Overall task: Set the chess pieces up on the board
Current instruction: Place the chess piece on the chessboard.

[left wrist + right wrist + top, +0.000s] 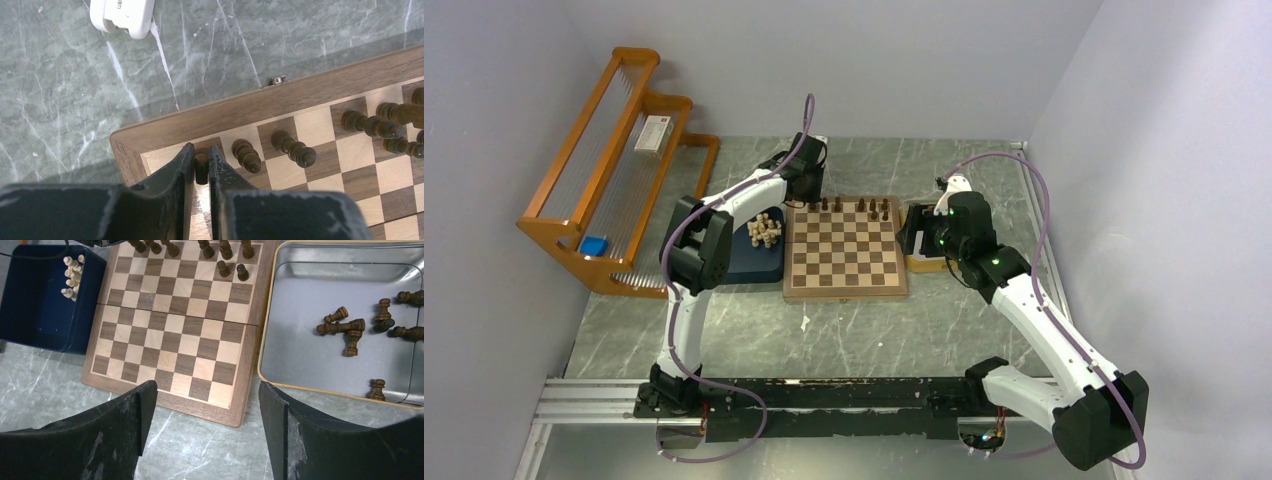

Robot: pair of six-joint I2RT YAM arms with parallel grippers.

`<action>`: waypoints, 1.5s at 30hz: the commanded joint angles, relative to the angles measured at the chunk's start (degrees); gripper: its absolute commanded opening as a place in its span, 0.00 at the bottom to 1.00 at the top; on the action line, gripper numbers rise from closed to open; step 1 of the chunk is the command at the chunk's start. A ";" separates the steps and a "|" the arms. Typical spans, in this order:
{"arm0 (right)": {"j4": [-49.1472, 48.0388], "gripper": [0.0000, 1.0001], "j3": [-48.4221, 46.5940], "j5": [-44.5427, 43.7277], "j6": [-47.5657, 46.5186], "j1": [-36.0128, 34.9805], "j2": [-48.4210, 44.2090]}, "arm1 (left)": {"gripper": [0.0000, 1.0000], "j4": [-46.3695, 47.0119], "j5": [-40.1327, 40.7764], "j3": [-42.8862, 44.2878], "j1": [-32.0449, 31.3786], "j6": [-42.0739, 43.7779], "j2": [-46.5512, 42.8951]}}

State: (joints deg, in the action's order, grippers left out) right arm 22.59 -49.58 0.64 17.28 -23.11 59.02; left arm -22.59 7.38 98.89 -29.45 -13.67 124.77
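The chessboard (pixel 845 252) lies mid-table, with several dark pieces along its far rows (pixel 854 207). My left gripper (pixel 201 155) is shut on a dark chess piece (pixel 201 167) over the second square from the left in the board's far row; two dark pieces (pixel 247 155) (pixel 295 149) stand on the squares beside it. My right gripper (pixel 205 400) is open and empty above the board's near right corner (pixel 235 412). Several dark pieces (pixel 347 332) lie in the yellow-rimmed tray (pixel 300 360). Cream pieces (pixel 72 275) are heaped in the dark blue tray (pixel 35 315).
An orange wooden rack (pixel 614 170) with a small box and a blue item stands at the far left. A white object (pixel 122 15) lies on the marble table beyond the board. The board's clasp (pixel 277 80) sits on its far rim.
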 commanded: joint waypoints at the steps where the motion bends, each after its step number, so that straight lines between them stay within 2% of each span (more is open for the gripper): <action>1: -0.72 0.78 0.01 -0.43 -0.27 -0.04 0.10 | 0.20 -1.49 -0.97 2.18 -0.17 0.70 1.53; 17: -1.62 0.80 0.79 -0.36 0.01 -0.03 0.73 | 0.38 -3.44 -0.73 6.07 -0.17 1.43 1.26; 28: -4.23 0.83 1.17 -6.95 2.12 0.06 3.36 | 0.53 -3.89 -2.27 5.24 -0.08 1.40 -8.61; 33: -4.31 0.82 -1.21 -13.55 0.48 0.52 8.13 | 0.62 -3.30 -6.18 -1.25 -0.12 3.08 -19.80; 38: -4.91 0.75 -3.98 -16.37 -2.64 3.16 14.44 | 0.67 -3.70 -9.23 -10.88 -0.10 5.34 -31.89; 43: -7.17 0.53 -4.76 -18.05 -3.96 7.47 19.59 | 0.73 -0.98 -15.17 -24.84 -0.11 5.51 -45.53; 45: -8.35 0.49 -4.59 -19.31 -4.84 9.23 21.35 | 0.74 0.68 -17.30 -31.75 -0.09 5.33 -51.03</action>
State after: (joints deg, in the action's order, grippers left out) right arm 17.74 -52.93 -14.63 14.46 -16.99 77.95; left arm -23.55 -3.18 76.77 -29.45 -9.23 80.40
